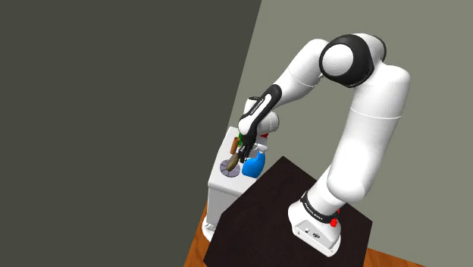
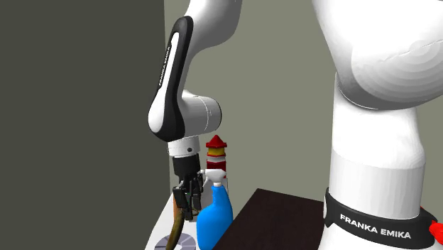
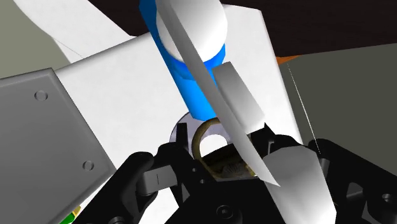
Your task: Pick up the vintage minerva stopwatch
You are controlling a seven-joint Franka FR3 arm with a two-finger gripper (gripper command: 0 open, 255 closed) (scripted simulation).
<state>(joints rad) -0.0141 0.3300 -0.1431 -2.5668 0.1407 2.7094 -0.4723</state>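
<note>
The stopwatch is brass-coloured, with a pale dial and a ring at its top. It sits between the fingers of my gripper, which is shut on it. In the second exterior view the stopwatch hangs from the gripper just above a round grey disc. In the shoulder view the gripper holds the stopwatch over the same disc, which lies on a white cabinet top.
A blue spray bottle stands right beside the gripper, with a red-and-white lighthouse figure behind it. The dark stand borders the cabinet. A dark wall rises on the shoulder view's left. Wooden floor lies below.
</note>
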